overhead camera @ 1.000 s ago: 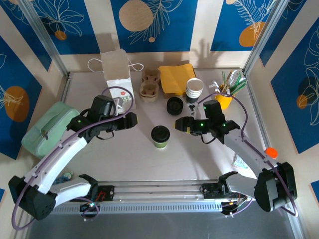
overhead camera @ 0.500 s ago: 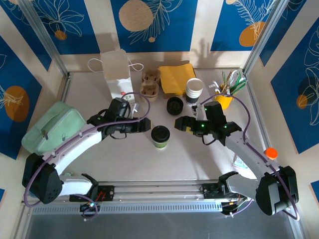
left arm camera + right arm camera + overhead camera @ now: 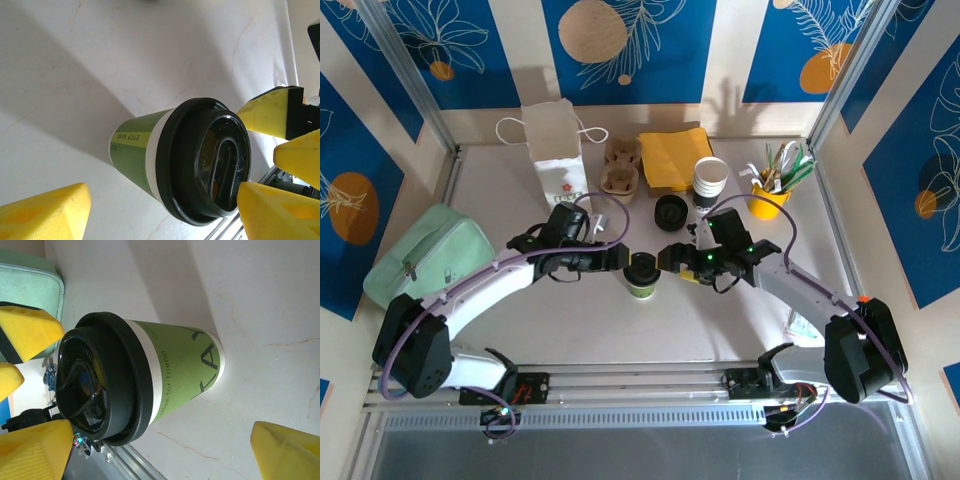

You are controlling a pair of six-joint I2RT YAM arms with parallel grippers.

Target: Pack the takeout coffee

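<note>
**Open grippers flank the coffee at mid-table**

The pale table [image 3: 570,330] takes up the middle of the top view. The left arm [image 3: 470,295] curves in from the lower left and the right arm [image 3: 800,290] from the lower right, and they nearly meet at the centre. A mint-green case [image 3: 420,250] lies at the left edge. Along the upper part of the table stand a white paper bag [image 3: 555,150] with handles, a pile of yellow napkins [image 3: 675,158], a brown cup carrier [image 3: 620,170], a yellow pot [image 3: 770,202] of utensils and a stack of lidless cups [image 3: 710,180].

The left gripper [image 3: 617,257] sits just left of centre and the right gripper [image 3: 670,257] just right of centre, their tips pointing at each other.

Between them, a little below the centre of the frame and well apart from the back row, the takeout coffee [image 3: 641,275] stands upright on the table with its black lid on.

In the left wrist view the left fingers [image 3: 45,212] stand wide apart at the bottom corners, with the green cup between them. The right fingers [image 3: 285,450] are spread likewise around the cup in the right wrist view. Neither pair clamps it (whether a pad brushes the lid rim I cannot tell).

A loose black lid [image 3: 671,212] lies just up and right of the coffee.
</note>
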